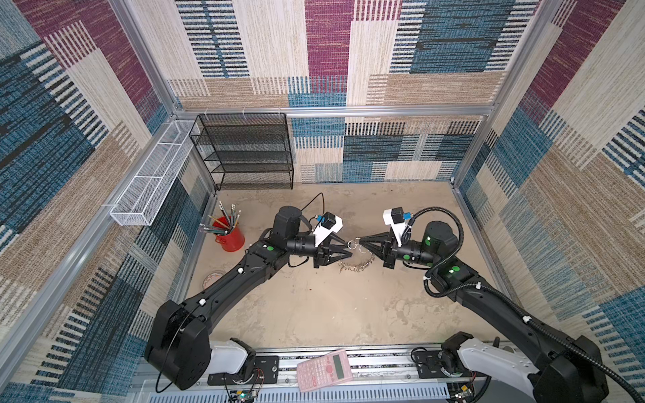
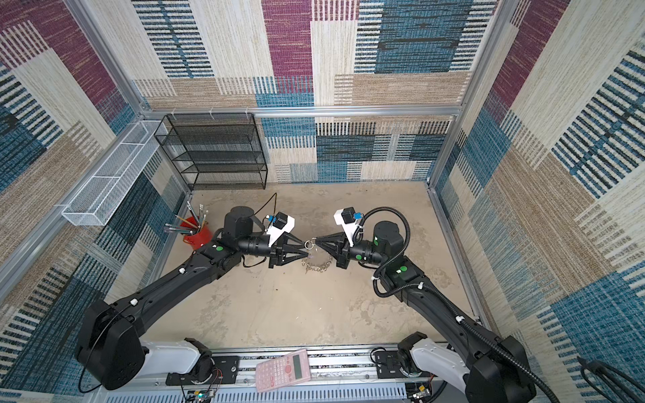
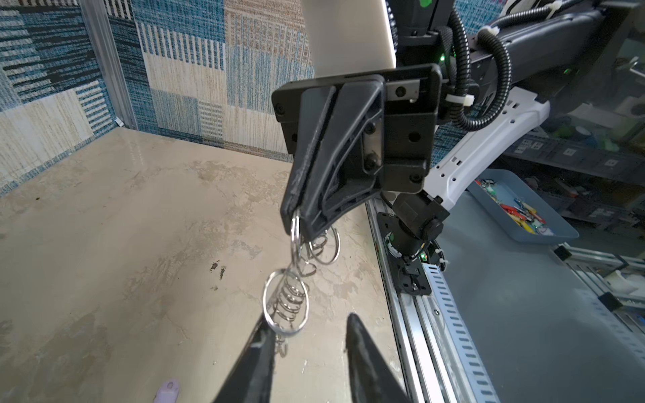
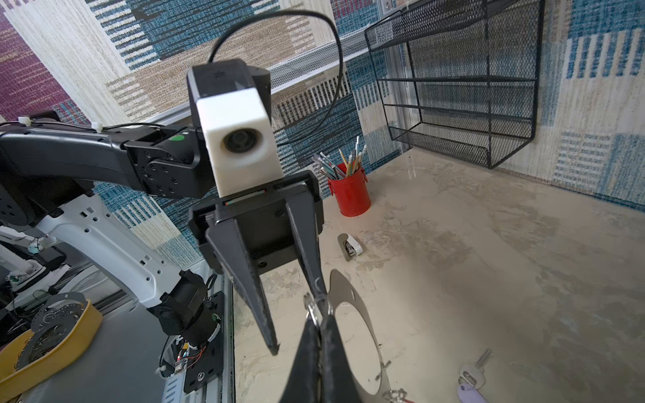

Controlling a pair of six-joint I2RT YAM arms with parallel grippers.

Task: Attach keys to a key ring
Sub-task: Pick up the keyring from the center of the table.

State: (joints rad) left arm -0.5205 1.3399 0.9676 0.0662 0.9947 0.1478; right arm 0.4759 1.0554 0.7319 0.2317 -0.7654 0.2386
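In a top view, your red cup (image 1: 231, 240) stood packed with pencils (image 1: 227, 218). Well apart from that cup, the key ring (image 1: 356, 266) sagged between the claws. The right gripper (image 1: 360, 241) was clamped on one of its split rings. The left gripper (image 1: 348, 250) stood partly spread, gripping nothing.

In the left wrist view, a blue tray (image 3: 544, 238) off the table held coloured key tags. Silver rings dangled in a chain from the closed right claw.

In the right wrist view, a yellow tray (image 4: 69, 335) held metal ring bands. The key ring's grey band curved thin and flat, and a lilac key (image 4: 469, 391) lay beside it, far from the cup.
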